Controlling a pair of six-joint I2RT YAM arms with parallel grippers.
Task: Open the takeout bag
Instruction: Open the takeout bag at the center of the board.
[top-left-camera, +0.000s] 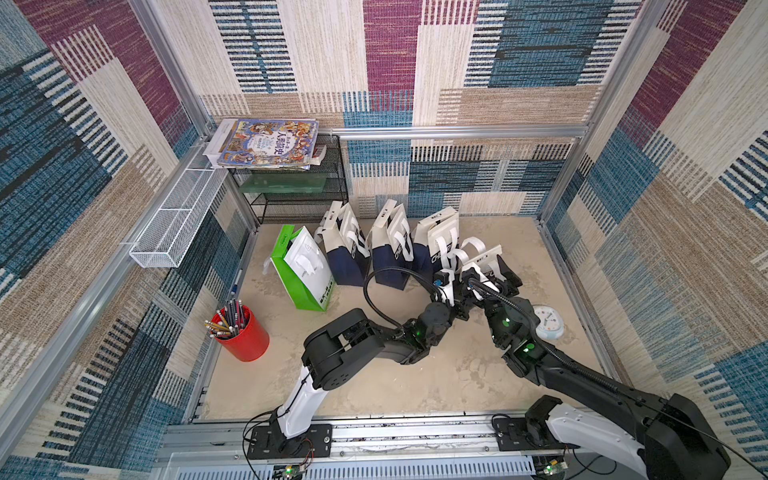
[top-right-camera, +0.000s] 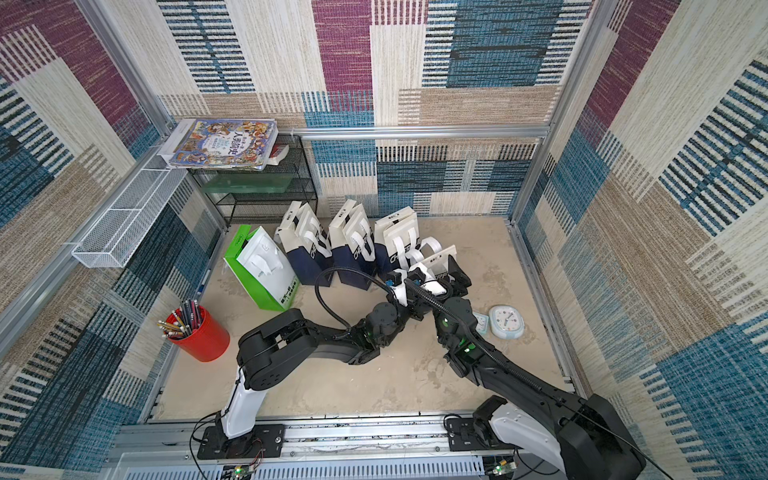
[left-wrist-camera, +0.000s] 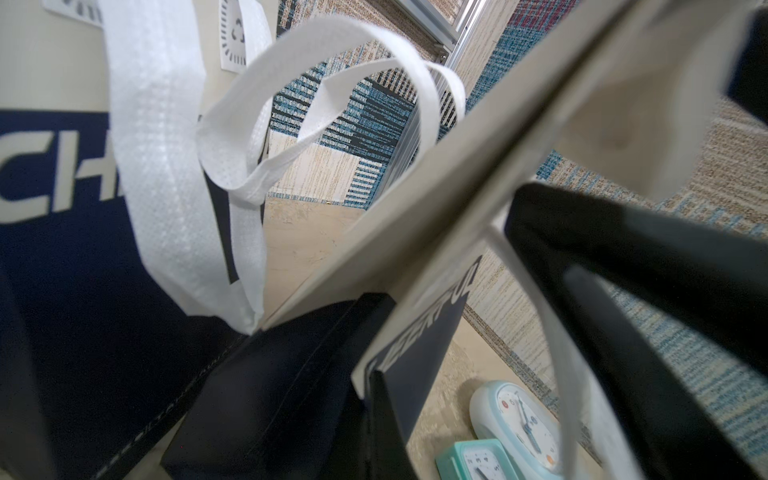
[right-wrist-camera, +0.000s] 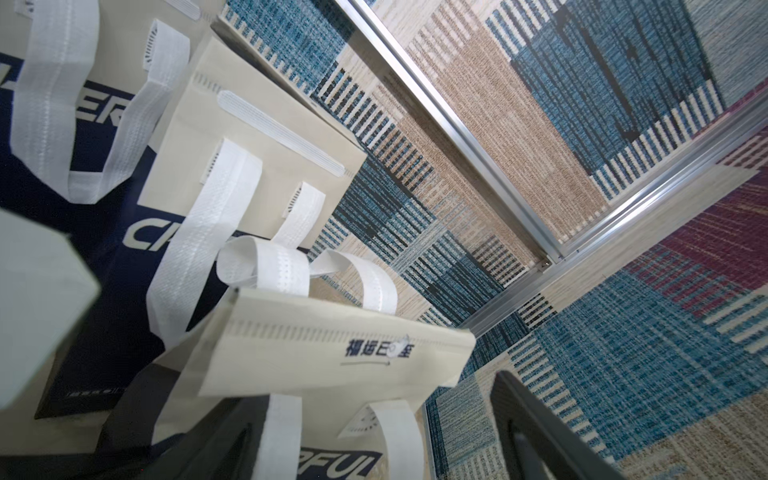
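We see the takeout bag (top-left-camera: 482, 257) cream above and navy below, with white handles and cream lettering; the three neighbouring bags (top-left-camera: 390, 251) wear the same colours. Another bag (top-left-camera: 305, 272) is green and white. The cup (top-left-camera: 245, 340) is red, the round clock (top-left-camera: 548, 323) pale blue, the square clock (left-wrist-camera: 473, 461) mint. The surface (top-left-camera: 415, 382) is mottled sand; the walls (top-left-camera: 519, 50) carry a blue, maroon and beige striped patchwork.
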